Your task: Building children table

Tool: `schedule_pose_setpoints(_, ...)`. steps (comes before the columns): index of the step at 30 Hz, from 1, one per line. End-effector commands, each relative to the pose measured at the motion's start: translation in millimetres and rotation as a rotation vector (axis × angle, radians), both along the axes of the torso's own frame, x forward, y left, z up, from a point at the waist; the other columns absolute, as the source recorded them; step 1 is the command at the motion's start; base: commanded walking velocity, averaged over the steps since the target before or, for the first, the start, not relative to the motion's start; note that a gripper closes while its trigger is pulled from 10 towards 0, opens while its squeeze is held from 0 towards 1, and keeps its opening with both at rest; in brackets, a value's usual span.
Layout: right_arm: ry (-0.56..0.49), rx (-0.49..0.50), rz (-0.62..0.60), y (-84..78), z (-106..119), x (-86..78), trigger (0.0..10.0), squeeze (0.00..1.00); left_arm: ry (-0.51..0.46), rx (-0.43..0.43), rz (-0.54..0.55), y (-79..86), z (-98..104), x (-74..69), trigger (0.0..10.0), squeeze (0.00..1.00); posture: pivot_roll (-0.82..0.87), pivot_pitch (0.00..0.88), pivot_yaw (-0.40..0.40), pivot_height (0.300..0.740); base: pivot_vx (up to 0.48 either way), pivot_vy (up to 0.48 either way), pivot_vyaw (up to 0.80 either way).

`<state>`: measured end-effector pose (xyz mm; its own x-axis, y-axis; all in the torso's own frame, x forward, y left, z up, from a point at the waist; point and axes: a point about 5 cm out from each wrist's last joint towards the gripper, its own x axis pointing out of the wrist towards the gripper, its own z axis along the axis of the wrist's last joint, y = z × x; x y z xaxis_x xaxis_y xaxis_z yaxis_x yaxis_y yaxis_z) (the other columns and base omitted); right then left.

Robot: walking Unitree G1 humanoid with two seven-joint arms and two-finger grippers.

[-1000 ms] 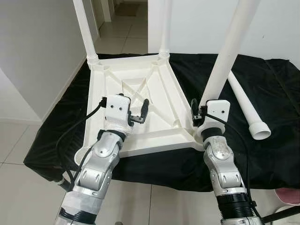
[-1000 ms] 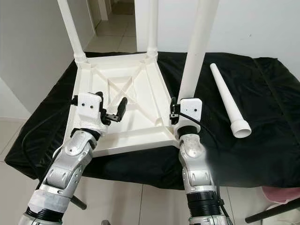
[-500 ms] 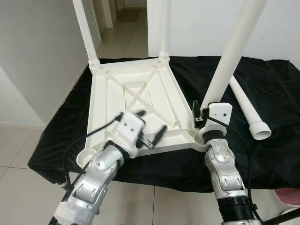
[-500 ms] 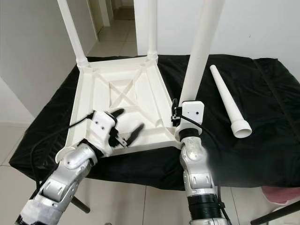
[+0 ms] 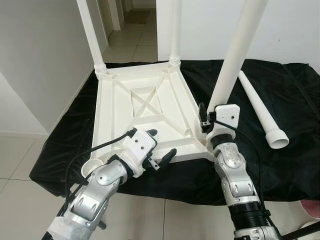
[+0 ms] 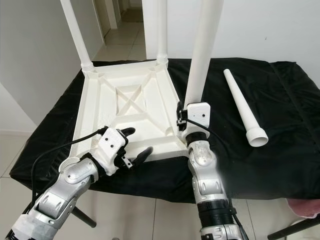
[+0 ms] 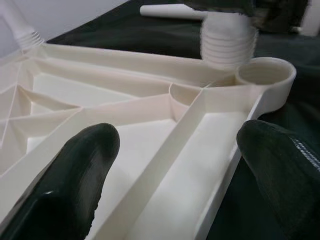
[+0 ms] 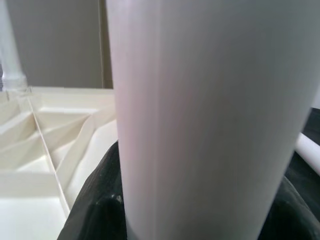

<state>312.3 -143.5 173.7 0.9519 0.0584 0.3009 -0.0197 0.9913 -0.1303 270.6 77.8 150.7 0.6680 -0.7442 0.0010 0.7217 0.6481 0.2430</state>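
While clamped round the upright leg at the near-right socket of the upturned tabletop, right gripper risks cross-threading if tilted; left gripper, spread wide, steadies nothing.

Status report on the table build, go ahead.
Right gripper shut on third leg, upright at near corner socket. Left gripper open over tabletop edge. Fourth leg loose on black cloth.
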Motion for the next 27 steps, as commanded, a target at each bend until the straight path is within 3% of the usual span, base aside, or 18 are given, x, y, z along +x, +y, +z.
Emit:
schedule_pose_setpoints(1, -0.010, -0.020, 0.026, 0.6, -1.0, -0.5, 10.0, 0.00, 0.009, -0.007, 0.007, 4.4, 2.9, 1.9, 10.0, 0.00, -0.03, 0.034, 0.079, 0.740, 0.000, 0.000, 0.00)
schedule_pose_setpoints(27, 0.058, -0.115, 0.060, -11.0, -21.3, -18.1, 10.0, 0.00, 0.008, -0.066, -0.072, -6.2, 17.2, -3.6, 10.0, 0.00, -0.04, 0.042, 0.064, 0.740, 0.000, 0.000, 0.00)
